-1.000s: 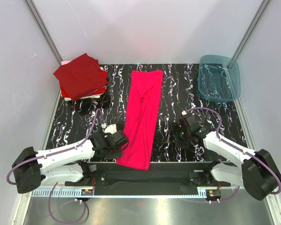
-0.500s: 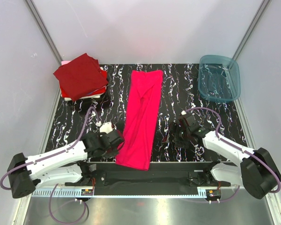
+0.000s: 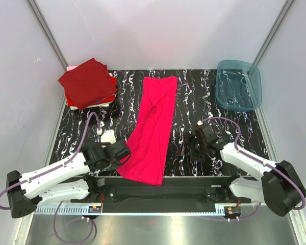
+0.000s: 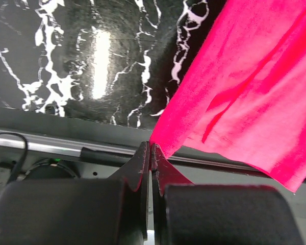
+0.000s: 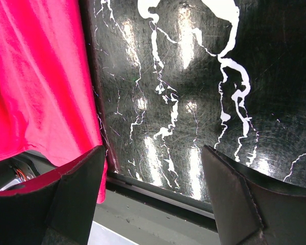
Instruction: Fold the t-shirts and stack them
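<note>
A magenta-pink t-shirt [image 3: 154, 125], folded into a long strip, lies down the middle of the black marbled table [image 3: 194, 97]. My left gripper [image 3: 123, 155] is shut on its near left corner, which has been pulled out to the left; the wrist view shows the pink cloth [image 4: 245, 87] pinched at the fingertips [image 4: 143, 153]. My right gripper [image 3: 186, 148] is open and empty just right of the shirt's near end, with the shirt's edge [image 5: 35, 87] beside its left finger. A stack of folded shirts, dark maroon on top [image 3: 88, 81], sits at the far left.
A teal translucent plastic bin [image 3: 238, 85] stands at the far right corner. White walls enclose the table on three sides. A metal rail runs along the table's near edge [image 3: 158, 179], under the shirt's overhanging hem.
My left arm has moved to the left and up, pulling the shirt's near left corner out sideways, so the strip's near end now flares wider. The right arm has not moved.
</note>
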